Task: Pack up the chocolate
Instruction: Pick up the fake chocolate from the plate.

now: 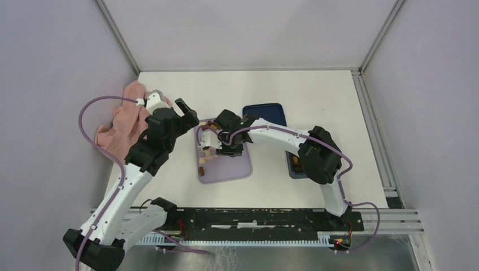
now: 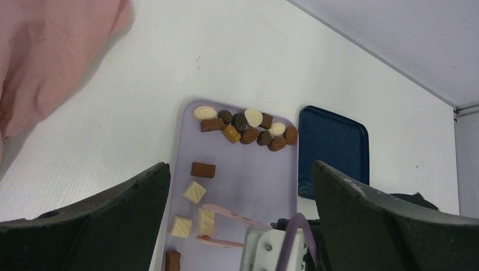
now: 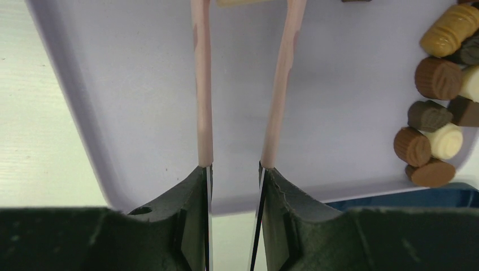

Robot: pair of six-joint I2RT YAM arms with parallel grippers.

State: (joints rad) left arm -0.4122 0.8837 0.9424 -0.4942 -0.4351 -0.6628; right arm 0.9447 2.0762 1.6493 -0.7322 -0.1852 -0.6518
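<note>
Setting: white surface (image 1: 316, 101) boxed in by pale grey-lilac walls, seen from above with the two arm bases at 6 o'clock.
Tray: flat lilac tray (image 2: 265, 180) lies near the middle of the surface.
Cloth: crumpled pink cloth (image 1: 121, 127) lies at about 10 o'clock from the tray, partly under the left arm.
Blue piece: dark blue flat panel (image 2: 333, 147) lies just beside the tray at about 2 o'clock.
Chocolate: the chocolate (image 2: 248, 127) is on the lilac tray. In the left wrist view, a tight cluster of dark brown, mid brown and cream pieces sits at the tray's 12 o'clock end. A few brown and cream squares lie apart from it along the 8 o'clock edge.
Left arm: left gripper (image 2: 240, 166) hangs to the left of the tray with its jaws spread wide and nothing between them.
Right arm: right gripper (image 3: 233, 169) is low over the tray, its jaws partly closed around the handle end of pink tongs (image 3: 201, 84).
Tongs: both thin arms reach out over the tray, and a cream square (image 2: 206, 221) sits between their tips. Whether it is pinched cannot be told.
</note>
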